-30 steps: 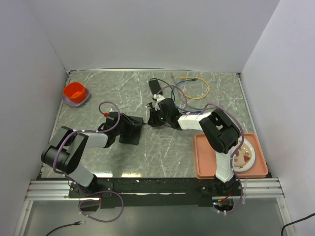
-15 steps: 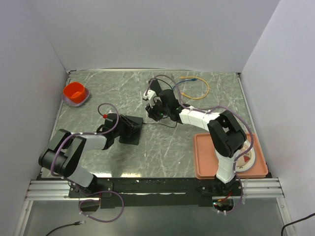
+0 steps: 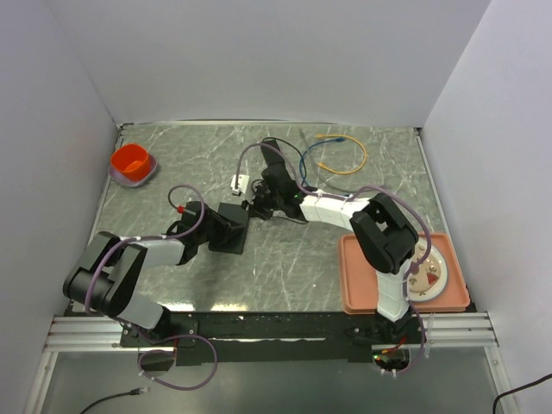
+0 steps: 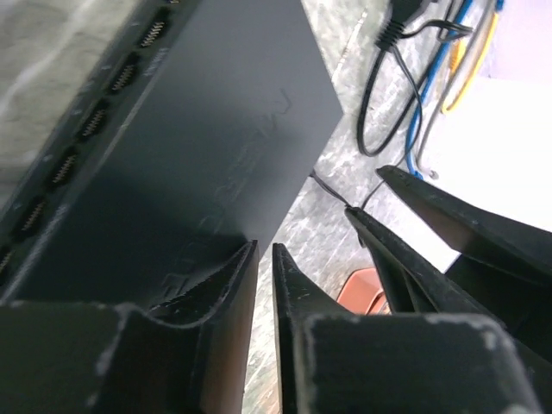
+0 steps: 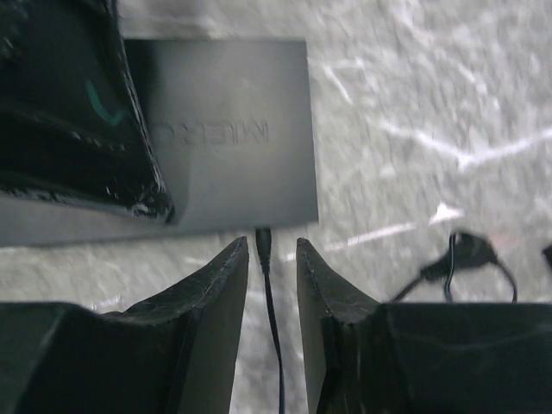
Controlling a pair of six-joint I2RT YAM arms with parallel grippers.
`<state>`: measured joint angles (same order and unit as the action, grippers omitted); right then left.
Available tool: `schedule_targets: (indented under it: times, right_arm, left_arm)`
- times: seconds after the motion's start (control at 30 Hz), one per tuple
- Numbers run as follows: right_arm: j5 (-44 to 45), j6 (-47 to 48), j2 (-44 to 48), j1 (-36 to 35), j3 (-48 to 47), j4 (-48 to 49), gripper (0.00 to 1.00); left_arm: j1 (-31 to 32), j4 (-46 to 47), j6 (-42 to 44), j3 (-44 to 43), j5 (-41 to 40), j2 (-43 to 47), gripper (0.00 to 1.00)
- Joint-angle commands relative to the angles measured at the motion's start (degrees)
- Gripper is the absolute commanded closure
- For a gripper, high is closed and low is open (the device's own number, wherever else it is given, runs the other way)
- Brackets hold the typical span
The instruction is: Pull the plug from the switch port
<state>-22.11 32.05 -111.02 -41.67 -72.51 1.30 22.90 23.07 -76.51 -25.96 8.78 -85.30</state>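
Two changes: your right gripper (image 5: 272, 250) reached the switch box (image 5: 228, 164), fingers apart astride the plug (image 5: 264, 243), still seated in the switch port (image 5: 261, 227); your left gripper (image 4: 259, 259) narrowed to a slit on it, hold unclear.

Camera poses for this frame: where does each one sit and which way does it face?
Top external: above and behind the bases, looking down at the table; left arm and right arm show whole.
Left wrist: on the left arm, looking along the left gripper over the black box; the right gripper shows at right.
Right wrist: on the right arm, looking down past its fingers at the plug by the box's edge.
Shared: both wrist views show the black box.
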Motion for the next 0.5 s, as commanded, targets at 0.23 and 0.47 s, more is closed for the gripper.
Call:
schedule_targets:
  times: [0.23,0.47]
  right_arm:
    - [-0.7,6.2,-4.3,-1.0,-8.0,-7.2,0.65]
    - [0.2,8.2,-5.1,-1.0,-8.5,-10.1,0.66]
  left_arm:
    - [-0.3,-14.5,-0.4,1.6,-5.8,2.6,0.79]
    - [-0.5,-14.3,0.0,1.3,-5.2,1.7,0.79]
